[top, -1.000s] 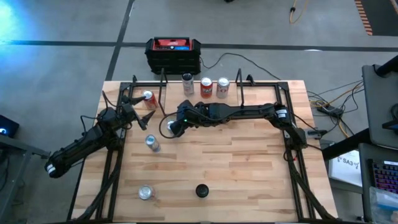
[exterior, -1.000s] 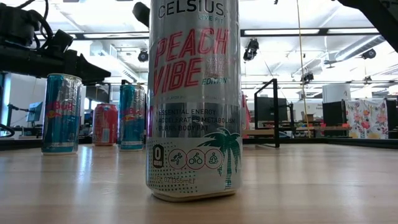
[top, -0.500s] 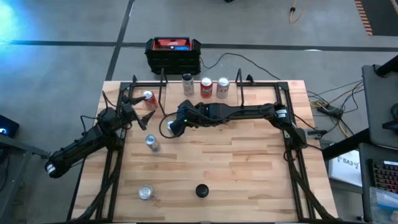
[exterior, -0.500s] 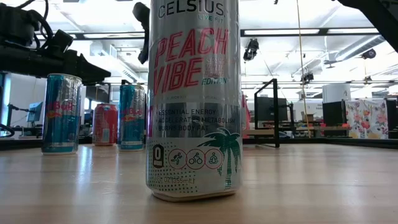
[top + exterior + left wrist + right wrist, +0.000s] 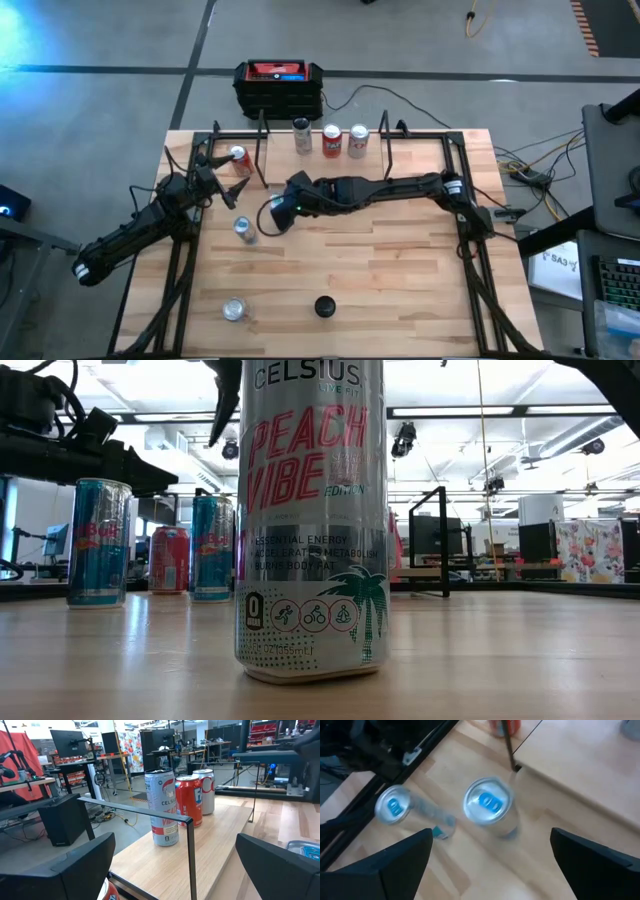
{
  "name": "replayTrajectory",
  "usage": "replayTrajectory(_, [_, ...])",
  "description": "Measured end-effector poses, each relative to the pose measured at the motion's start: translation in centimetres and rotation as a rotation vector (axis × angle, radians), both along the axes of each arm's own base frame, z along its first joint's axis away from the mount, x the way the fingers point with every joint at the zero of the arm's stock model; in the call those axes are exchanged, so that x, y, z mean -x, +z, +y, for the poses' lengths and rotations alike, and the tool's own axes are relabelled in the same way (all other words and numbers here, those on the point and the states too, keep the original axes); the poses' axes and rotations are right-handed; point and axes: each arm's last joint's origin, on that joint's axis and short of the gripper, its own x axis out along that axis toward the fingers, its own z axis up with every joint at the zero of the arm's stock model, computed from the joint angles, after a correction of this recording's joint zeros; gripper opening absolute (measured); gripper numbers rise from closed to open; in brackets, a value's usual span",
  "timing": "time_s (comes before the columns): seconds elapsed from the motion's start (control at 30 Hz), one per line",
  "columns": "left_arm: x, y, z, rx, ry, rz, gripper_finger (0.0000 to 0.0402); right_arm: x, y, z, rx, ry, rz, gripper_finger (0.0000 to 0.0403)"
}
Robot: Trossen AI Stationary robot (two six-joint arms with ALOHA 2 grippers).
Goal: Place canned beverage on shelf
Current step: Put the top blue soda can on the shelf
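Note:
The shelf (image 5: 200, 850) is a light-wood plank with black rod uprights at the table's far side. On it stand a Celsius can (image 5: 162, 807), a red can (image 5: 189, 800) and a white can (image 5: 205, 790). A blue-tabbed can (image 5: 487, 802) stands on the table just in front of the shelf (image 5: 580, 765). My right gripper (image 5: 490, 865) hangs open above that can (image 5: 212, 545), and its fingers touch nothing. A second blue can (image 5: 393, 806) stands beside it. My left gripper (image 5: 175, 870) is open at the table's left, facing the shelf.
A red can (image 5: 238, 158) stands near the left gripper. A silver can (image 5: 234, 308) and a black round thing (image 5: 323, 305) stand near the front edge. A black-and-red box (image 5: 279, 85) sits behind the table. A black frame runs along the table's sides.
My right gripper has opened above the blue-tabbed can, which stays upright on the table in front of the shelf. The gripper has shifted a little toward the table's near edge.

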Motion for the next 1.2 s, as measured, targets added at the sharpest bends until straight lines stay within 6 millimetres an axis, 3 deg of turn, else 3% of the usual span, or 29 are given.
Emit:
replayTrajectory(0.2, [0.0,0.0,0.0,0.000,0.000,0.000,0.0398,0.2,0.0,2.8,-0.024,0.071,0.003,0.0390])
replayTrajectory(0.4, [0.0,0.0,0.0,0.000,0.000,0.000,0.0398,0.1,-0.7,4.8,0.070,0.156,0.039,0.0390])
replayTrajectory(0.7, [0.0,0.0,0.0,0.000,0.000,-0.001,0.0398,-1.3,-4.5,4.6,0.060,0.049,0.089,0.0390])
replayTrajectory(0.9, [0.0,0.0,0.0,0.000,-0.001,0.000,0.0398,-1.7,-4.8,4.3,0.197,-0.046,0.064,0.0390])
replayTrajectory(1.2, [0.0,0.0,0.0,0.000,-0.001,0.000,0.0398,-3.0,-5.9,4.3,0.212,-0.050,-0.009,0.0390])
